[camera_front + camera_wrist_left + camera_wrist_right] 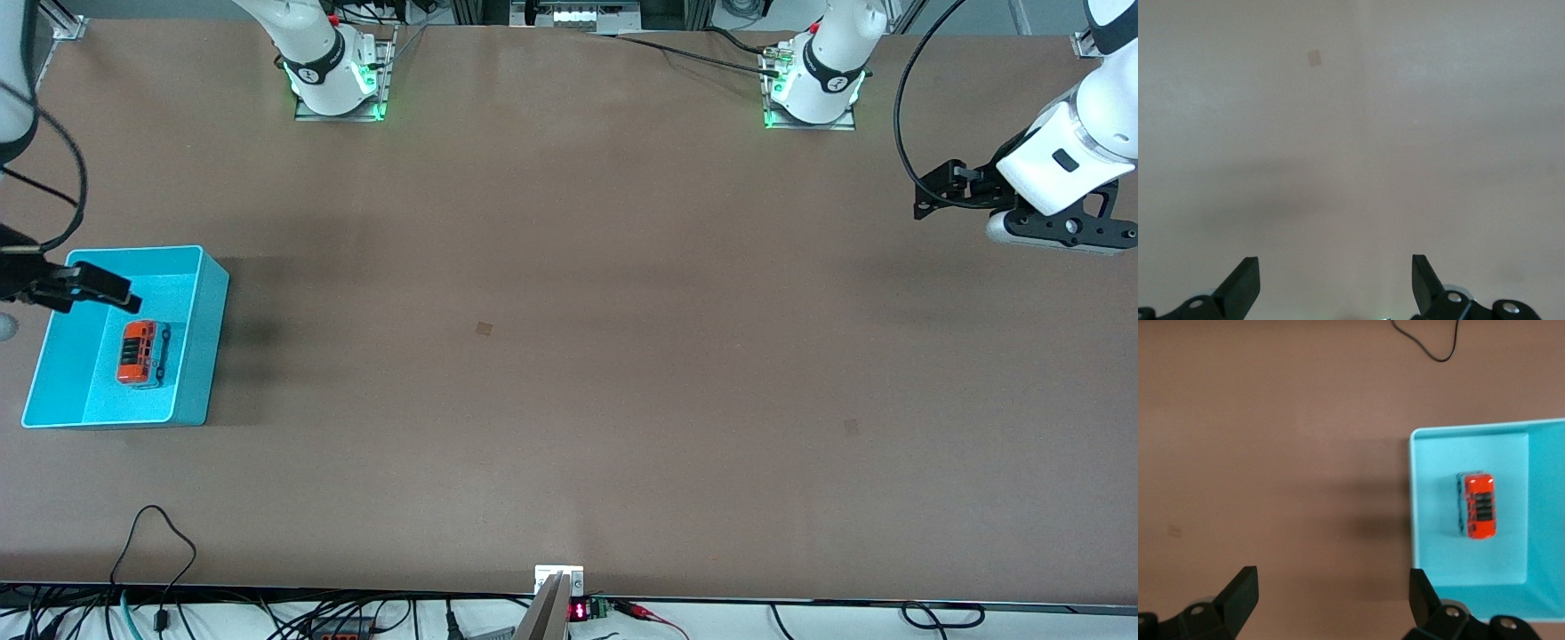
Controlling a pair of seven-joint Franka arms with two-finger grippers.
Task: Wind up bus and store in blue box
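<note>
The small orange-red bus [142, 353] stands on the floor of the light blue box [203, 338] at the right arm's end of the table. In the right wrist view the bus [1479, 505] sits inside the box [1413, 513], with its black roof windows showing. My right gripper [89, 289] is open and empty, up in the air by the box's rim. Its fingertips [1245, 583] frame bare table beside the box. My left gripper [933, 191] is open and empty, raised over bare table at the left arm's end, its fingertips [1248, 273] wide apart.
Small tape marks lie on the brown table [484, 329], [852, 427], and one shows in the left wrist view [1314, 58]. A black cable loop [160, 542] lies near the front edge and shows in the right wrist view [1431, 350]. A small bracket [558, 587] sits at the front edge.
</note>
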